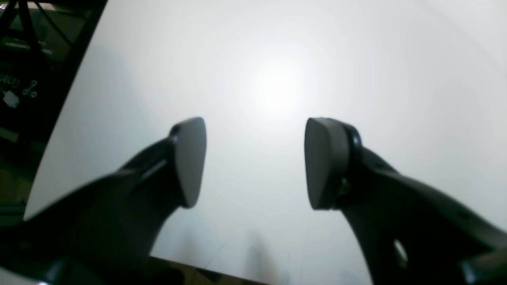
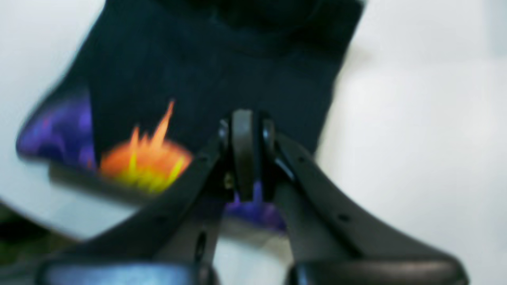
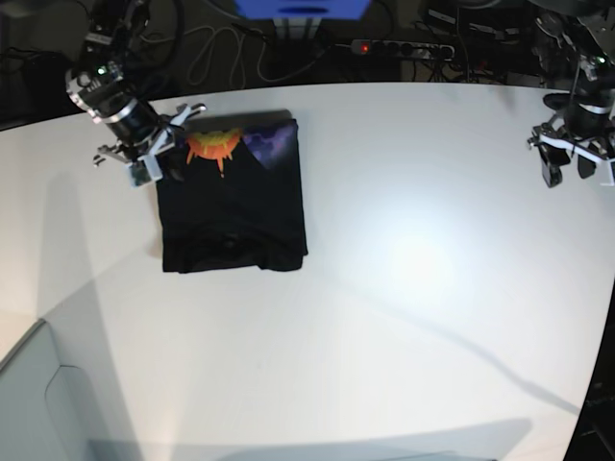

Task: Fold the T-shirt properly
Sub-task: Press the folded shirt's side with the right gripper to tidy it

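In the left wrist view the left gripper (image 1: 255, 162) gapes over bare table (image 1: 277, 59); in the right wrist view the right gripper (image 2: 244, 158) looks pinched on the T-shirt (image 2: 206, 75); in the base view the shirt lies upper left as a nearly finished rectangle.

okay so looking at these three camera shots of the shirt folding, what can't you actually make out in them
- Right wrist view: whether the right gripper, jaws together, pinches the T-shirt; motion blur smears the cloth edge.
- Base view: the print is partly hidden by the folded-over black cloth, too small for detail.
- Left wrist view: the left gripper sees only bare table; the shirt lies outside the frame.
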Motion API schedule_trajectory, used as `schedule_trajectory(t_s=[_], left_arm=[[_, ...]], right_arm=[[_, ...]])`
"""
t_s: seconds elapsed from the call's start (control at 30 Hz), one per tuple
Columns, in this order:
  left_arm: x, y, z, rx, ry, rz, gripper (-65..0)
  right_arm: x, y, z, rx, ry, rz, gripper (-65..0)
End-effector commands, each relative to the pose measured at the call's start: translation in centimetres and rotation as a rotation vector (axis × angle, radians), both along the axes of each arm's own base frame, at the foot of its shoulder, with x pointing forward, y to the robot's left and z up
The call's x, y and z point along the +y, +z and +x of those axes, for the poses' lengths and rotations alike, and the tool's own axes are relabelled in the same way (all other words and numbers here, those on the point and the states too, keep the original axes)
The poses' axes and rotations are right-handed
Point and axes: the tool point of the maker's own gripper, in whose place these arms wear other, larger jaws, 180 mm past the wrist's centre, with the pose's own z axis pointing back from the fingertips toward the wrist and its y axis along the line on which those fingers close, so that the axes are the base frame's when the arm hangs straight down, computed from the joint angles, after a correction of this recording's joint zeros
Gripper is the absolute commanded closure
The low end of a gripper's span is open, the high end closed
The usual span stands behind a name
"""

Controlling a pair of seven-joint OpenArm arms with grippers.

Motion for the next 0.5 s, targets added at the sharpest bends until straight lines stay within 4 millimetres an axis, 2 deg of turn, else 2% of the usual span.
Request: schedule_trajectory(t_s=[0.0,0.1,0.2,0.27,0.47], left_arm=[[0.2,1.1,0.4,-0.033,-0.009,0.023,-37.6],[0.2,1.0,0.4,-0.031,-0.010,0.023,-37.6],[0.1,1.0,0.3,-0.027,-0.011,0.022,-37.6],[0.1,0.9,0.3,-0.026,-0.011,0.022,-37.6],[0.1,0.4,-0.5,-0.002,-0.009,0.016,-37.6]], right_arm=[[0.7,0.3,0.2,-0.021,0.014,0.032,0.0],[2.2,-2.3,-0.9,0.057,0.045,0.073,0.0],[2.5,-2.7,-1.0,0.068,0.046,0.082,0.0],[2.3,-1.3,-0.2,0.025,0.049,0.067,0.0],[2.4,4.6,2.8,-0.159,0.077,0.010,0.0]])
